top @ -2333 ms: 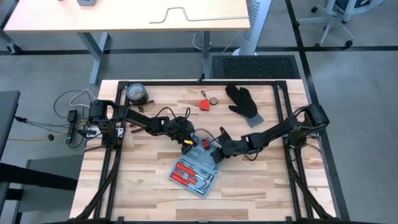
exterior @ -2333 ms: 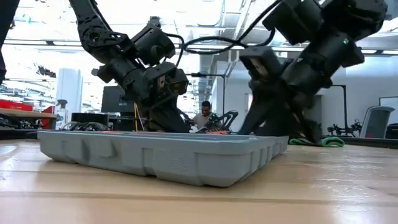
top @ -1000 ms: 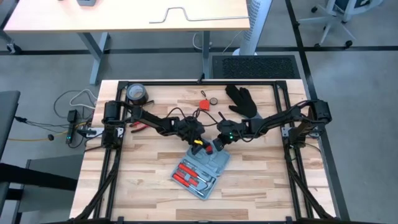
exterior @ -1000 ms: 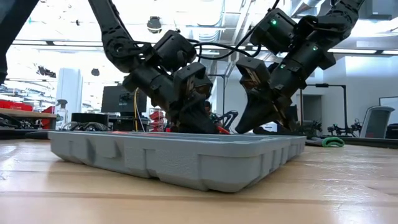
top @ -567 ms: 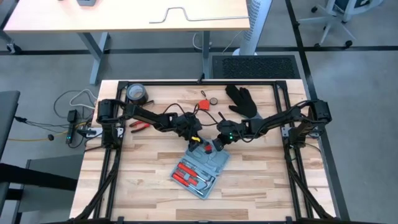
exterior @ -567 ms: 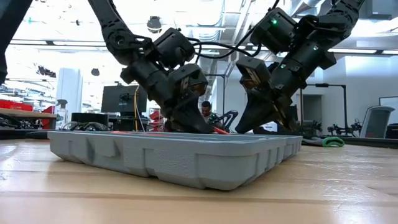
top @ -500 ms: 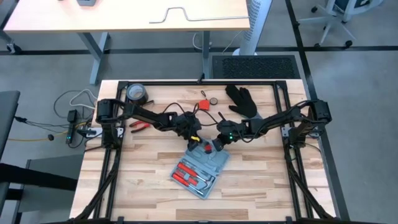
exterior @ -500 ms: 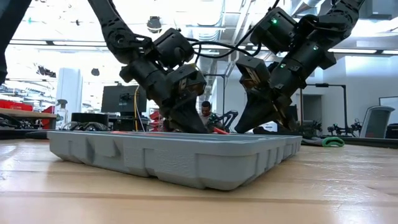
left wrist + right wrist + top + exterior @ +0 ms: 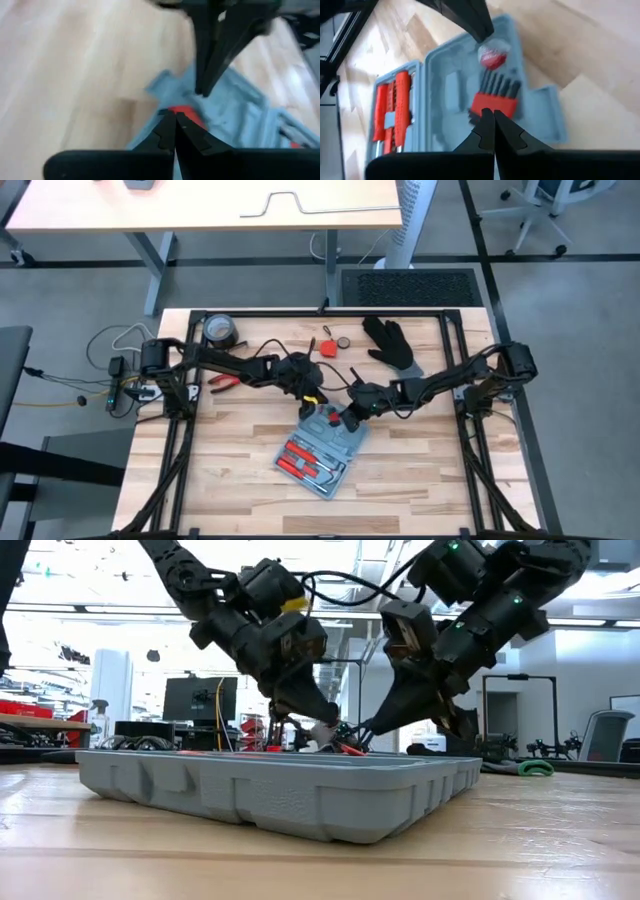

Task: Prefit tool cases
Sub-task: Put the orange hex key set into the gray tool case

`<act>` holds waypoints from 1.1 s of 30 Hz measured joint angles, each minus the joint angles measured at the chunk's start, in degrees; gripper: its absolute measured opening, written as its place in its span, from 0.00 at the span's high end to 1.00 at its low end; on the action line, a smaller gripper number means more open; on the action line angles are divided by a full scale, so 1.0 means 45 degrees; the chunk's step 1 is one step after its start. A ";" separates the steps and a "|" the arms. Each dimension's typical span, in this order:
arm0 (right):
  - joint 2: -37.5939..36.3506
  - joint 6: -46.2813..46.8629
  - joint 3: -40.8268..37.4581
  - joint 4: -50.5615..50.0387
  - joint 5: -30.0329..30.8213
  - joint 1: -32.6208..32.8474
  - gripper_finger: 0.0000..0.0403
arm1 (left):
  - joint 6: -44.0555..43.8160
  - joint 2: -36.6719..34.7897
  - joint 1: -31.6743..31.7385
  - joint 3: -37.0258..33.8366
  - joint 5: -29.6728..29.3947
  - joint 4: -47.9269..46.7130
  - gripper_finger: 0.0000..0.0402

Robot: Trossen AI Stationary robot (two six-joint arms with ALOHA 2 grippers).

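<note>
The blue-grey tool case [image 9: 318, 448] lies open and flat on the wooden table, near its middle. Red-handled tools [image 9: 395, 105] fill one half. The other half holds a red holder of black bits [image 9: 495, 97] and a small red and white piece [image 9: 492, 54]. My left gripper [image 9: 313, 397] is shut and slants down over the case's far end, its tip just above that piece [image 9: 322, 733]. My right gripper [image 9: 348, 417] is shut too and slants in from the right, its tip [image 9: 493, 112] over the bit holder. My left gripper's shut fingertips [image 9: 481, 31] stand right at the red and white piece, slanting down from the far left. I cannot tell whether they touch it. My right gripper's shut tip hangs over the bit holder, and I cannot tell whether it touches.
A black glove [image 9: 392, 345] lies at the far right. A dark tape roll [image 9: 220, 330] is in the far left corner, with red-handled pliers [image 9: 220, 381] near it. A small red item [image 9: 328, 347] and a ring [image 9: 343, 342] lie at the far middle. Bare wood stretches toward the near edge.
My left gripper has risen from inside the case and drawn back a little toward the table's far left. My right gripper has tipped to a flatter slant, and its tip has come closer to the left gripper. The case has stayed flat on the table.
</note>
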 joint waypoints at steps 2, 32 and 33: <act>0.0080 0.0262 0.0000 0.0078 -0.0004 0.0329 1.00 | 0.0158 -0.0001 -0.0172 0.0000 0.0248 0.0349 1.00; 0.0303 0.0854 -0.0014 0.0405 0.0558 0.0751 1.00 | 0.0727 0.1209 -0.0616 0.0413 0.0969 -0.1202 1.00; 0.0442 0.0897 -0.0010 0.0509 0.0527 0.0796 1.00 | 0.0750 0.1209 -0.0636 0.0413 0.0918 -0.1192 1.00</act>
